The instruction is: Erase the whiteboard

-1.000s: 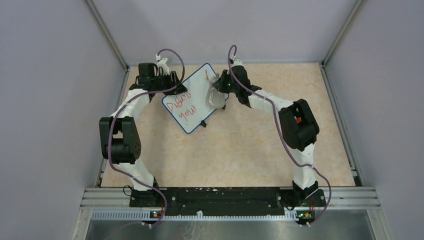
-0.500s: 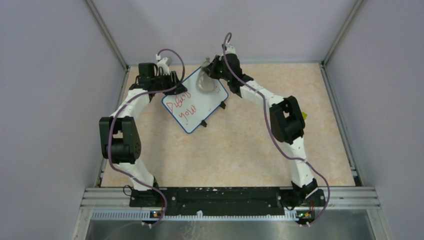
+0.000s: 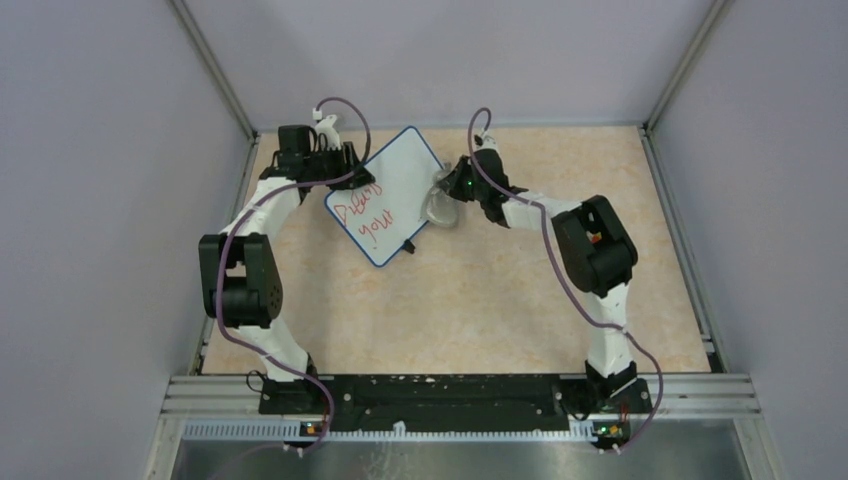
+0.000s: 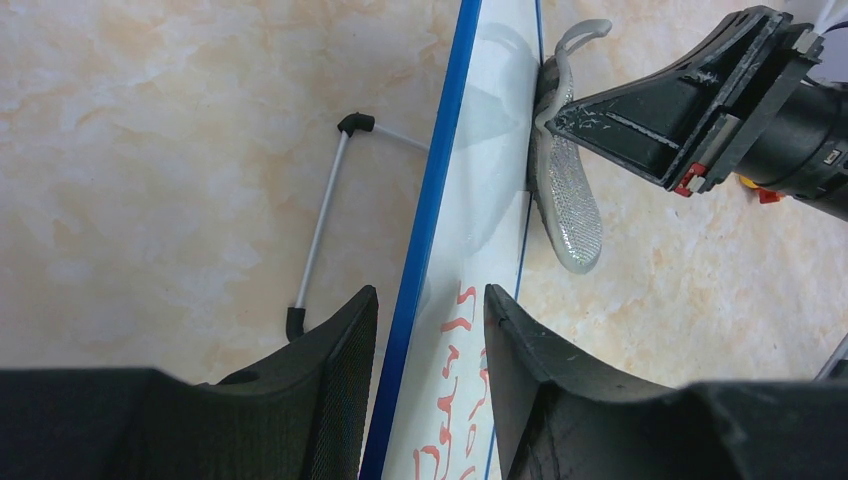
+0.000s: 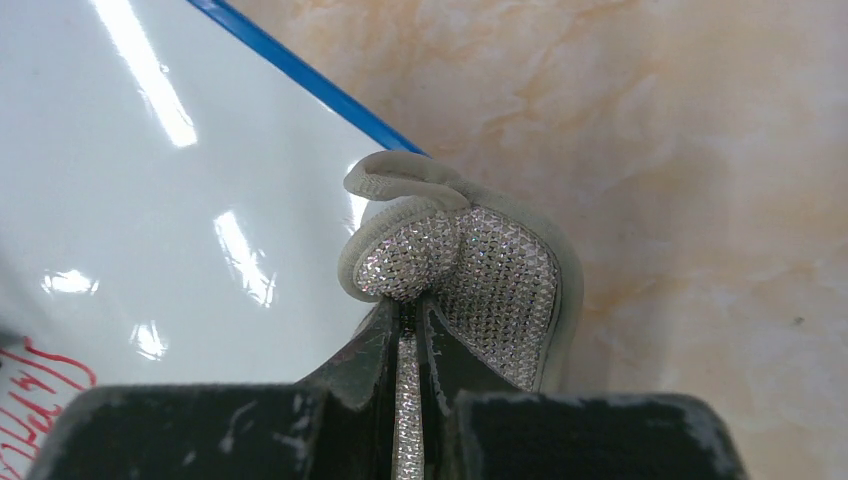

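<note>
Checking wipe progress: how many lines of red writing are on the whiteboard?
2. Both are on the near-left half of the whiteboard: an upper line and a shorter line below it. The eraser pad in the right gripper may hide more.

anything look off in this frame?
The eraser pad is pinched folded in the right gripper, with its top lip curled over. It sits at the rim of the whiteboard, partly over the table. Red writing is unwiped near the left gripper, which clamps the board's edge.
</note>
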